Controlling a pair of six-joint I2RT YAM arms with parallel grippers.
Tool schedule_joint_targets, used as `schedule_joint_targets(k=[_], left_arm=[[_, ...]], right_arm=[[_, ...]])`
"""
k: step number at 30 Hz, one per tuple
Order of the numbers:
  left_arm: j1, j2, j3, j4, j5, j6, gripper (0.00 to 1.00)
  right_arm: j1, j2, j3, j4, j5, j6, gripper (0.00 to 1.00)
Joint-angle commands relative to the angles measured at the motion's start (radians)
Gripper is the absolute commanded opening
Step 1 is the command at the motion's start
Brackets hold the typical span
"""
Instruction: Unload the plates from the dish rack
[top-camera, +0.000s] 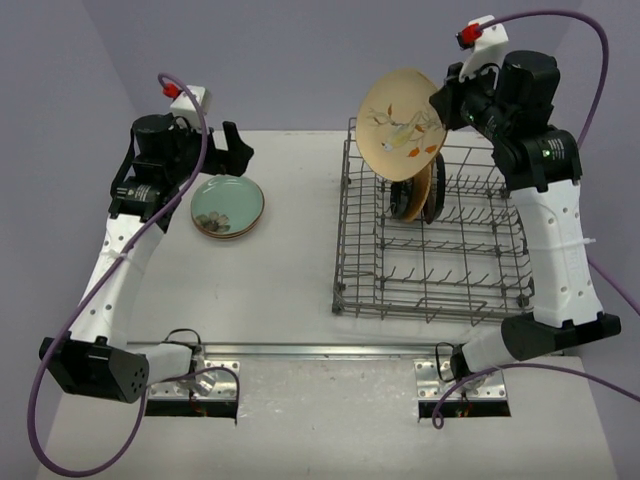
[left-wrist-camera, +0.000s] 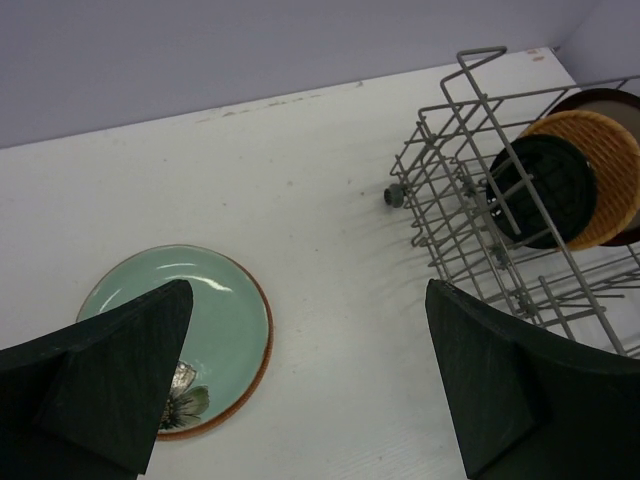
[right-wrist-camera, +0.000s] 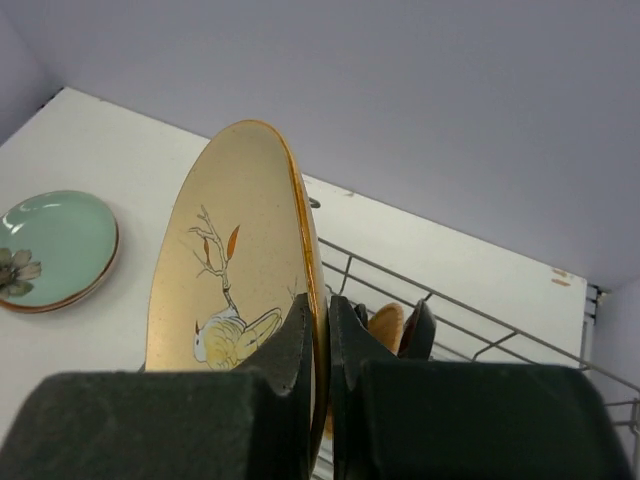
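My right gripper (top-camera: 440, 104) (right-wrist-camera: 325, 312) is shut on the rim of a cream plate (top-camera: 400, 124) (right-wrist-camera: 235, 262) painted with a bird on a branch, held on edge above the far left corner of the dish rack (top-camera: 432, 262). Three plates still stand in the rack's far row: a black one (left-wrist-camera: 543, 188), a tan-orange one (left-wrist-camera: 612, 168) and a dark-rimmed one (left-wrist-camera: 612, 100). A pale green plate (top-camera: 228, 203) (left-wrist-camera: 218, 310) (right-wrist-camera: 52, 246) with a brown rim lies flat on the table to the left. Just behind it my left gripper (top-camera: 232, 150) (left-wrist-camera: 308, 292) hangs open and holds nothing.
The rack's grey wire tines and a raised wire loop (left-wrist-camera: 470, 62) stand to the right of the left gripper. The white table (top-camera: 300, 250) stretches between the green plate and the rack. Purple cables (top-camera: 590, 60) arc off both arms.
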Motion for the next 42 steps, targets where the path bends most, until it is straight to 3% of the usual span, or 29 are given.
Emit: schedule_joint_targets(k=[1, 5, 13, 21, 29, 37, 42], left_arm=[[0.010, 0.001, 0.051, 0.010, 0.106, -0.042, 1.00], [0.010, 0.002, 0.035, 0.014, 0.211, -0.034, 1.00], [0.002, 0.058, 0.043, 0.032, 0.664, -0.145, 1.00], [-0.021, 0.087, 0.037, 0.014, 0.681, -0.142, 0.99], [-0.069, 0.140, 0.043, 0.030, 0.776, -0.184, 0.93], [-0.077, 0.175, 0.010, 0.139, 0.888, -0.306, 0.72], [-0.075, 0.175, -0.066, 0.261, 0.957, -0.405, 0.40]], right_arm=[[-0.014, -0.010, -0.058, 0.133, -0.077, 0.049, 0.00], [-0.058, -0.041, -0.154, 0.179, -0.176, 0.108, 0.00], [-0.066, -0.073, -0.268, 0.267, -0.506, 0.266, 0.00], [-0.057, -0.075, -0.341, 0.362, -0.728, 0.422, 0.00], [0.016, -0.054, -0.373, 0.399, -0.772, 0.442, 0.00], [0.111, -0.009, -0.367, 0.404, -0.761, 0.414, 0.00], [0.131, 0.024, -0.347, 0.412, -0.748, 0.429, 0.00]])
